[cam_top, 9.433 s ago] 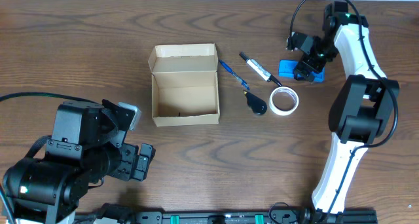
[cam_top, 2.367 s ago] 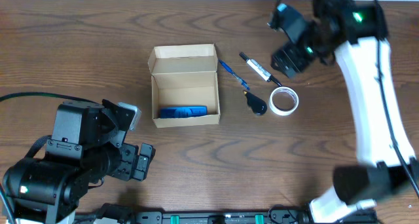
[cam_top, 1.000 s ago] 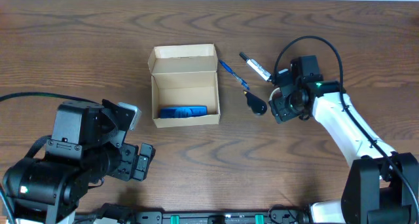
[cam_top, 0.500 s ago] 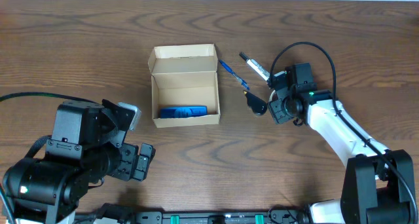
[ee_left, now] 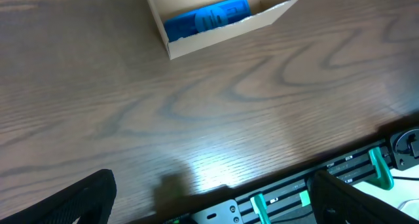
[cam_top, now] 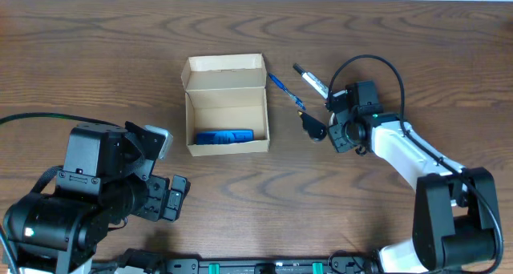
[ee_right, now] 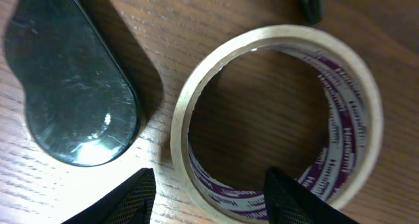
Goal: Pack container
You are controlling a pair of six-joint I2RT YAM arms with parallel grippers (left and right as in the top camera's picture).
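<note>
The container (cam_top: 227,148) is an open tan cardboard box with its lid flap folded back; a blue flat item (cam_top: 224,137) lies along its near wall. The tape roll (ee_right: 348,139) lies flat on the table, hidden under my wrist in the overhead view. My right gripper (ee_right: 209,201) is open and low over it, one finger (ee_right: 121,201) outside the ring and one (ee_right: 298,198) inside, straddling the near wall without clear contact. My left gripper (ee_left: 219,207) is open and holds nothing, well short of the box (ee_left: 229,34) and the blue item (ee_left: 206,18).
A glossy black object (ee_right: 69,86) lies just left of the roll, also seen from above (cam_top: 313,128). A blue pen (cam_top: 285,91) and a black-and-white marker (cam_top: 313,82) lie between the box and the right arm. A rail with green clips (ee_left: 380,168) edges the table.
My right gripper has moved toward the near table edge and is now over the tape roll. The left arm, the box and the pens have not moved.
</note>
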